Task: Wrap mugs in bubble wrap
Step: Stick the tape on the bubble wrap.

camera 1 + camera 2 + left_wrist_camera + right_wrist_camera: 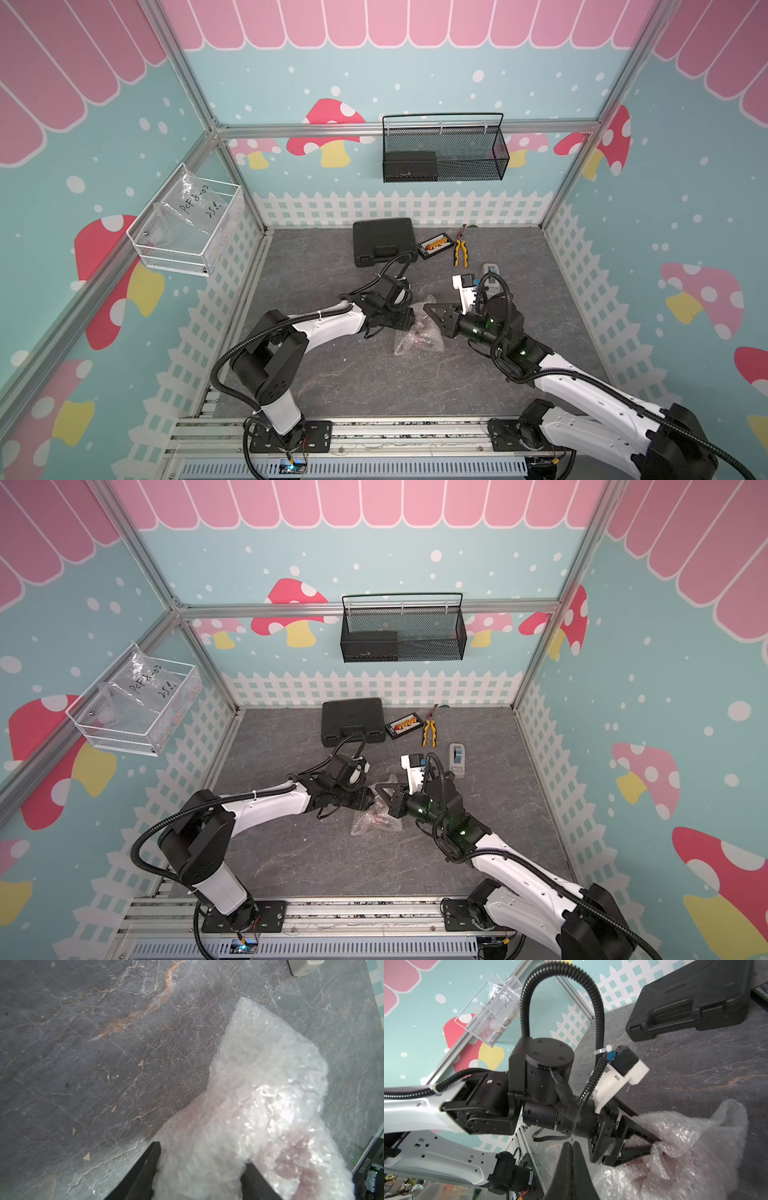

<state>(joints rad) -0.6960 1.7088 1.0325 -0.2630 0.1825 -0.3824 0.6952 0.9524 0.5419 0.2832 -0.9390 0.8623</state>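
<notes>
**Mug bundled; loose flap of wrap to close**

Mid-desk, in both top views: the bubble wrap (419,343) lies crumpled into a bundle on the desk (332,374), between the two arms. The mug (299,1159) shows only as a red blur through the plastic (handle and rim not readable). It sits inside the bundle, beside the pinch rather than in it, as far as the left wrist view tells.

Left fingers (409,320): half-spread, pinching a thick bunch of wrap at the bundle's edge. Right fingers (430,309): pressed together, holding a thin strip of clear tape, tip just beside the left fingers, over the bundle.

Judgement: the wrapping looks well along, but one peak of wrap stands free of the mug. The likely step is to stick the tape onto the wrap.

- Use the left pinch as the anchor, so that the light bundle cannot skate on the slick desk.
- Keep the right fingers shut while reaching, and lay the tape on the flap near its free edge.
- Draw it low and snug across the red part, without lifting the bundle.
- The wrap is probably springy, so press it down before letting go.

A tape dispenser (492,276) stands near, behind the right arm.
</notes>
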